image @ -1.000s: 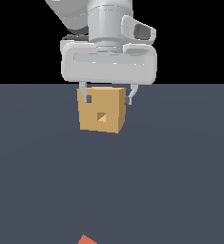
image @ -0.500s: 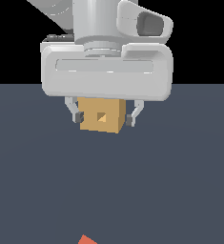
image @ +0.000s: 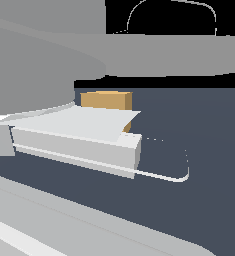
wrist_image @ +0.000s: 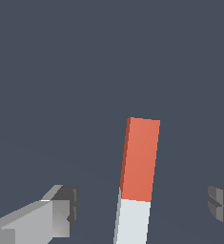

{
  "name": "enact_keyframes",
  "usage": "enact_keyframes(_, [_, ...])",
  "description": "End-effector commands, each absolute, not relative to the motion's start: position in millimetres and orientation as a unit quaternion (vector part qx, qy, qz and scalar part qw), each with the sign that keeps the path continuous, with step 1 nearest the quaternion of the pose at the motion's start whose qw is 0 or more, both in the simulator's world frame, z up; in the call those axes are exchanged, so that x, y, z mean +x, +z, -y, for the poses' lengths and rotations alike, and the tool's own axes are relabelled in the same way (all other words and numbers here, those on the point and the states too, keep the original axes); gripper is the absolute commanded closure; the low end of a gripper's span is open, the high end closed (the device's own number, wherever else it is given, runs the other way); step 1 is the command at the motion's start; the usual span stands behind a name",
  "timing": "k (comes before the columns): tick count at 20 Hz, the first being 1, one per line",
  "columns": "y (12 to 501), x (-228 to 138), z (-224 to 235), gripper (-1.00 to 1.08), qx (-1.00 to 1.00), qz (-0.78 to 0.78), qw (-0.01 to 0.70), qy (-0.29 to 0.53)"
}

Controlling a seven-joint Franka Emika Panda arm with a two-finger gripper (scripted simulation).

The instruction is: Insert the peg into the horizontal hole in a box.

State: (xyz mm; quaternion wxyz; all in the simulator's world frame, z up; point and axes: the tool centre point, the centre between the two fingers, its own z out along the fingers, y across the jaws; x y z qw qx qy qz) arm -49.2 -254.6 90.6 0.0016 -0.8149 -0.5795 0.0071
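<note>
Wrist view alone shows the peg (wrist_image: 138, 178), exterior only the box (image: 107, 100) behind the arm, fingers (wrist_image: 61, 209) spread wide, peg between them untouched, nothing held

The arm's body hides most of the box (image: 106, 100); the peg's (wrist_image: 138, 176) white end is cut off.

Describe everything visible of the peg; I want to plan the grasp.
The peg is a slim square-section bar, orange-red at one end and whitish at the other, with smooth matte faces. In the wrist view it lies flat on the dark floor, its whitish end cut off by the frame edge. It sits between the two open grey fingers of the gripper, which do not touch it. The exterior view does not show it.
</note>
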Motion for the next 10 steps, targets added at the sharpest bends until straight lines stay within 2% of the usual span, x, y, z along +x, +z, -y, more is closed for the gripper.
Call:
enact_keyframes(1, [81.5, -59.1, 284.8, -0.92, -0.826, 0.563, 0.000, 0.005])
enact_keyframes(5, [71.2, -71.3, 317.6, -0.92, -0.839, 0.544, 0.000, 0.002])
enact_keyframes(10, [64.7, -79.2, 337.5, -0.92, -0.847, 0.532, 0.000, 0.000])
